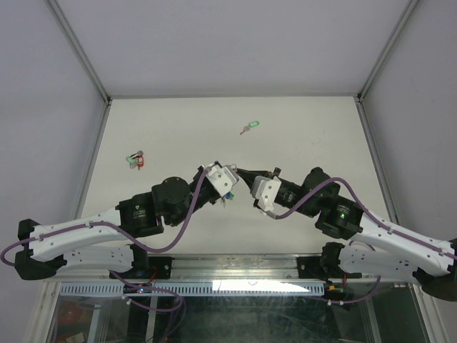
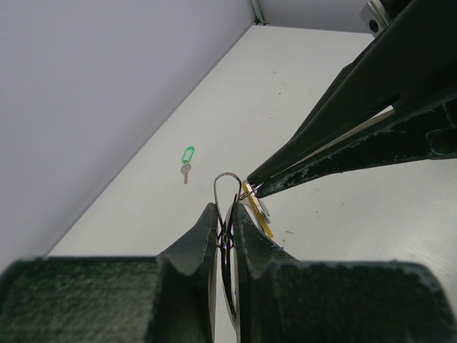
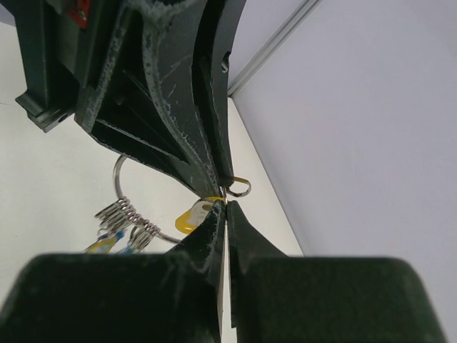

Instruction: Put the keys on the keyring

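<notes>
Red-and-green tagged bunch (image 1: 136, 158): flat on the counter (image 1: 307, 143), left side, well apart from both arms. Left fingers (image 2: 212, 223): clenched on the wire of the keyring (image 2: 227, 174), held above the counter at centre; small keys (image 3: 130, 214) with blue tags hang from it. Yellow key (image 3: 193, 214): at the keyring, touching its wire. Right fingers (image 3: 214, 223): clenched on the yellow key, tips meeting the left fingers. Green key (image 1: 248, 128): flat on the counter, farther back, apart from the rest
</notes>
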Available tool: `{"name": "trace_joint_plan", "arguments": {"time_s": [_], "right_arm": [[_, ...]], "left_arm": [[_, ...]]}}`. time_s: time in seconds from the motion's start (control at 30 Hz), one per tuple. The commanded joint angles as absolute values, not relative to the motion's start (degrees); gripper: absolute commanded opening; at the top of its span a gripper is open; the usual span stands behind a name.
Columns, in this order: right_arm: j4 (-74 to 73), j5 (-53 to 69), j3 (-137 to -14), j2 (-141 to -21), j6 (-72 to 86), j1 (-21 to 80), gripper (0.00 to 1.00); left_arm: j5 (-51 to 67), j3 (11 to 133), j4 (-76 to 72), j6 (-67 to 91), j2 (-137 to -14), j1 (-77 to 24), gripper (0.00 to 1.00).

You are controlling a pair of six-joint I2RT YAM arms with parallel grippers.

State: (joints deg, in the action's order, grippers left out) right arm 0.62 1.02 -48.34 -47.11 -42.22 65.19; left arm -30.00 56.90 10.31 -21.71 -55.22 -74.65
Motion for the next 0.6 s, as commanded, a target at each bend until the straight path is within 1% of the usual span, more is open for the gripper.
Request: {"name": "trace_joint_plan", "arguments": {"time_s": [0.0,0.57], "right_arm": [[4.8,0.1,-51.1,-47.3,-42.8,65.6,0.0],[6.3,-0.2,-51.2,-49.0,-42.8,65.6,0.0]], "left_arm": [[-30.1,58.5,7.4,-22.1,-55.2,-75.1,0.0],[-28.5,58.9,7.7,-22.0,-56.2,-75.1,0.0]]}}
